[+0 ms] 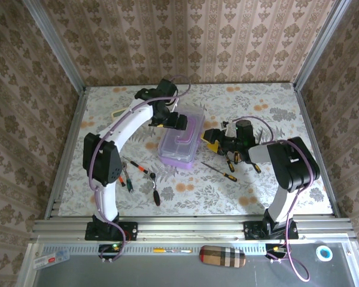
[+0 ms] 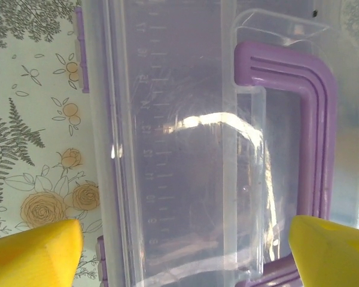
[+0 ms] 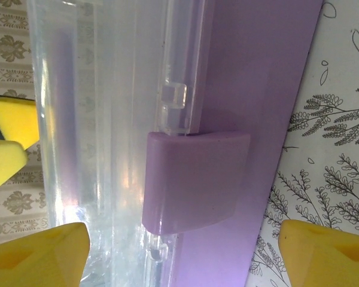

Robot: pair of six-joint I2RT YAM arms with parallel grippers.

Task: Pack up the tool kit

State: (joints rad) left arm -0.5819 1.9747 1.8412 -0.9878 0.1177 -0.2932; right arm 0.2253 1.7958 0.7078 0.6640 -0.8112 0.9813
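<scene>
Top external view: the tool kit box (image 1: 180, 143) lies closed at the middle of the flowered counter (image 1: 275, 185), its clear lid up and its purple handle (image 1: 183, 142) running along the top. The left arm (image 1: 122, 122) arches over from 7 o'clock and brings its jaws to the box's 11 o'clock end. The right arm (image 1: 287, 158) comes in from 4 o'clock with its jaws just beside the box's 3 o'clock side.

Loose tools lie on the counter. A black-orange screwdriver (image 1: 218, 170) is at the box's 4 o'clock, with more orange-handled tools (image 1: 232, 160) under the right arm. Another screwdriver (image 1: 136, 165) and a dark ratchet wrench (image 1: 155, 190) lie at 7 o'clock.

Left wrist view: the lid (image 2: 185, 149) with its moulded ruler marks is directly below. The yellow fingertips (image 2: 36, 251) stand wide apart at 7 and 5 o'clock, one over the counter beside the box edge, the other past the handle, gripping nothing.

Right wrist view: the box's purple side latch (image 3: 194, 179) sits between two wide-set yellow fingertips (image 3: 39, 254), with no contact visible. A yellow pad of the left arm (image 3: 9, 140) shows at 9 o'clock.
</scene>
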